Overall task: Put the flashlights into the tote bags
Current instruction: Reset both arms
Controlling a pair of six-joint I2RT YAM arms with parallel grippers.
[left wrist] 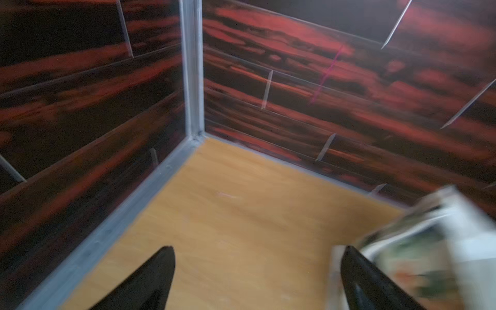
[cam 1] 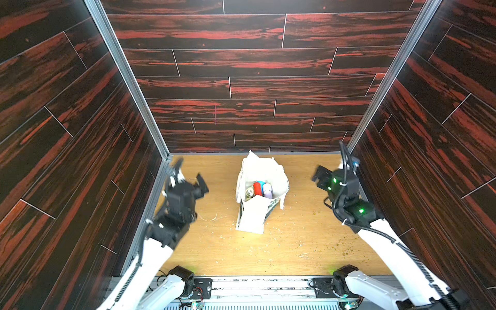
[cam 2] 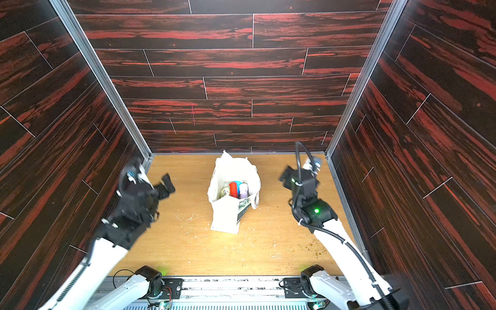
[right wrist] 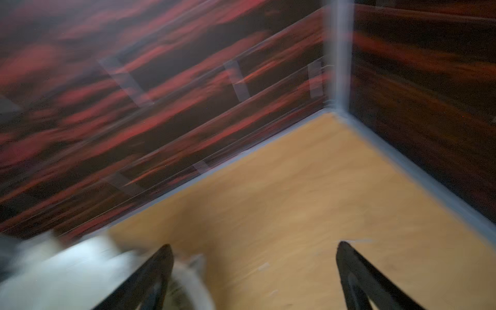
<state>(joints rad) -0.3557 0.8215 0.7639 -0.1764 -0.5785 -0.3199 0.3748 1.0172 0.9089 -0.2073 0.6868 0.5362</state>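
Now 4 flashlights [cam 1: 258, 188] vis. in 1 tote bag [cam 1: 251, 220].

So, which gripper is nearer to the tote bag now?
Right, slightly, in both top views. The right gripper is open beside the tote bag, on its right side; the left gripper is open too, farther off on the opposite side.

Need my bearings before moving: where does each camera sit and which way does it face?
Top view: overhead behind the robot, tilted down at the tote bag; both arms show.
Top view: same head, nearly identical; flashlights inside the bag.
Left wrist: faces a far corner; open left tool, bag edge.
Right wrist: faces the other far corner; open right tool, blurred bag edge.
Shared: all show the bag.
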